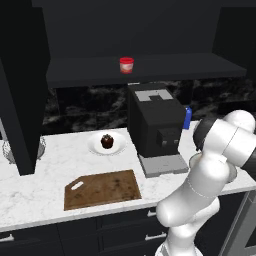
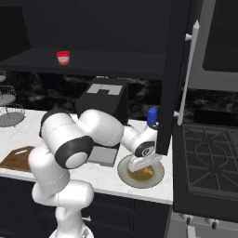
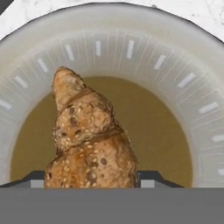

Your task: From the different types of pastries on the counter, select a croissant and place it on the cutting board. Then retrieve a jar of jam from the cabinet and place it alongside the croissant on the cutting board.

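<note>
The gripper (image 3: 91, 180) is down on a grey plate (image 3: 188, 87), its dark fingertips (image 3: 151, 177) pressed against both flanks of the croissant (image 3: 87, 135). Farther left lies the cutting board (image 1: 102, 189), then the cupcake (image 1: 106, 141); the jam jar (image 1: 126, 65) stands on the cabinet shelf (image 1: 175, 67).

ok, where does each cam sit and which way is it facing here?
Left base view: behind the arm's left, facing forward-down at counter, board, cupcake; arm at lower right.
Right base view: behind its right, facing the plate by the stove; arm from lower left.
Hand view: on the hand, looking down at the croissant; fingers flank it.
Both base views share the jar and coffee machine.
</note>
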